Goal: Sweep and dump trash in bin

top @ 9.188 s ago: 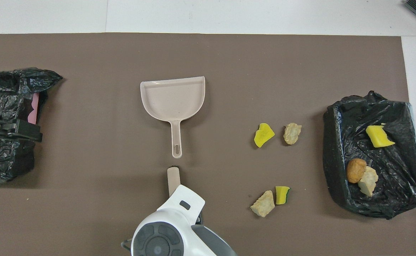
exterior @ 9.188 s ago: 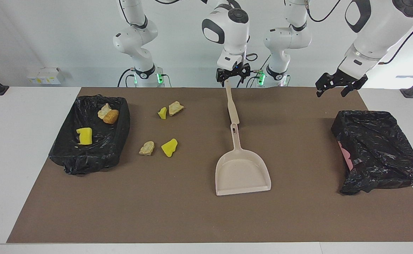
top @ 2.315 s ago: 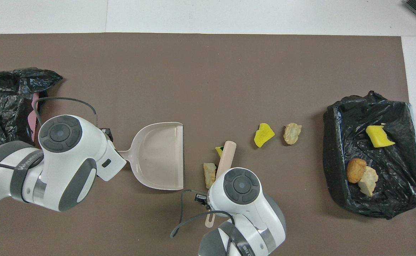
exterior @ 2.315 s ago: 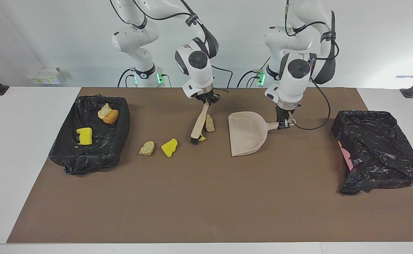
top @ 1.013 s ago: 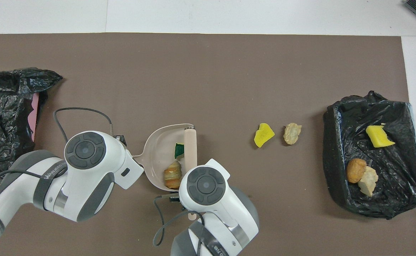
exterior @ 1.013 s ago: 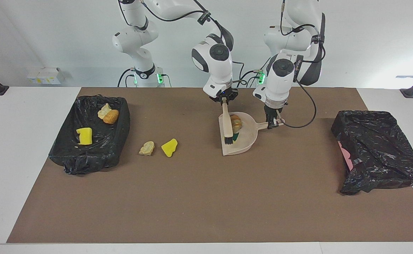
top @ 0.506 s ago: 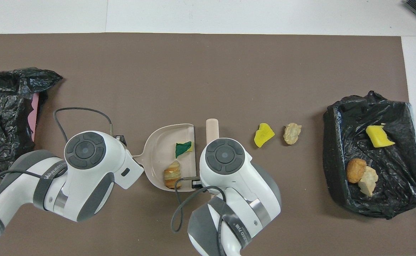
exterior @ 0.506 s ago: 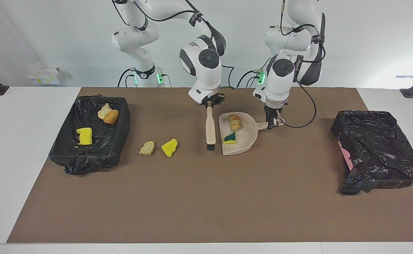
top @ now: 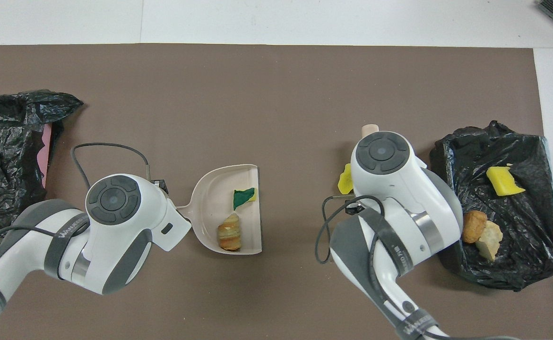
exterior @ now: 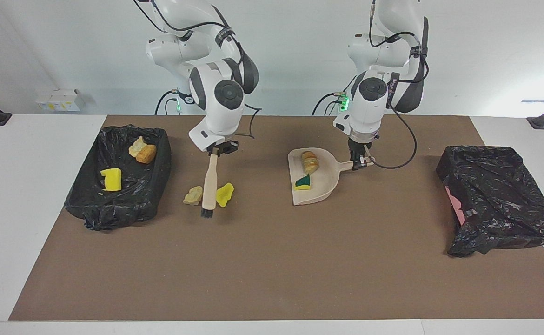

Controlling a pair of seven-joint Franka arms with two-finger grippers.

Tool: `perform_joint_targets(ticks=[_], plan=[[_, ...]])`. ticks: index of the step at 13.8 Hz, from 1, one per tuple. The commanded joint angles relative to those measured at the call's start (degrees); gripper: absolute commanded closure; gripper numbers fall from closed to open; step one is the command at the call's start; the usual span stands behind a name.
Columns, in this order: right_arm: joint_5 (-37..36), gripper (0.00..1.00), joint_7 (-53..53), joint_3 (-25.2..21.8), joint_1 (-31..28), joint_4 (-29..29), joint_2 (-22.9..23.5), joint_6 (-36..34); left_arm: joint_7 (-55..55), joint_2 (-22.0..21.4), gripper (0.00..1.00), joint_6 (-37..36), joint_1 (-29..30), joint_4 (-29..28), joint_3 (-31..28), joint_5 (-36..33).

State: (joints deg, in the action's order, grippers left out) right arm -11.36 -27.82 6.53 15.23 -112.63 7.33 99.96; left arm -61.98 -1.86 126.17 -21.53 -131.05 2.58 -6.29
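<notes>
**Mia:** Where is the trash?

**Ben:** Let us use the dustpan [exterior: 316, 184] as our marker. Two bits lie in it: a brown bread lump [exterior: 309, 161] and, farther from the robots, a yellow and green sponge piece [exterior: 302, 182]. Two more bits sit on the brown mat [exterior: 272, 270], away from the dustpan toward the right arm's end of the table. One is a yellow sponge chunk [exterior: 226, 193] and the other is a tan lump [exterior: 193, 195].

**Mia:** Any more?

**Ben:** Yes, three. They are in the black bin [exterior: 93, 209], which is even more toward that end than the two bits on the mat. There is a yellow sponge block [exterior: 111, 179], a golden bread lump [exterior: 146, 154] and a pale lump [exterior: 136, 145] touching it.

**Mia:** Who holds the dustpan?

**Ben:** The left gripper [exterior: 359, 160] pinches the dustpan's handle. The open side of the pan faces the right arm's end of the table.

**Mia:** And the other arm?

**Ben:** The right gripper [exterior: 219, 150] is pinched tight on the handle of a brush [exterior: 209, 186]. The brush hangs down between the tan lump and the yellow sponge chunk, with its dark bristles at the mat. From above, the arm hides most of the brush and the tan lump.

**Mia:** What else is there?

**Ben:** A second black bag [exterior: 500, 200] lies away from the dustpan at the left arm's end, with a bit of pink [exterior: 453, 202] showing under it.
</notes>
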Motion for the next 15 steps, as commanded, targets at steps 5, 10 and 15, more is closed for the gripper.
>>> perform_joint_targets(ticks=[5,10,15], plan=[[-11.5,1.00,1.3,0.9,-3.9,-7.3,-0.1,1.0,1.6,-1.1,1.00,1.7,-0.6,-1.8,-0.6,-1.0],[-7.9,1.00,1.4,1.0,-3.0,-10.1,-0.2,3.8,1.6,-1.1,1.00,1.7,-0.5,-1.8,-0.6,-1.0],[2.7,1.00,3.8,1.1,1.7,-8.9,1.6,7.8,2.0,-1.1,1.00,1.8,-0.5,-1.8,-0.6,-1.0]])
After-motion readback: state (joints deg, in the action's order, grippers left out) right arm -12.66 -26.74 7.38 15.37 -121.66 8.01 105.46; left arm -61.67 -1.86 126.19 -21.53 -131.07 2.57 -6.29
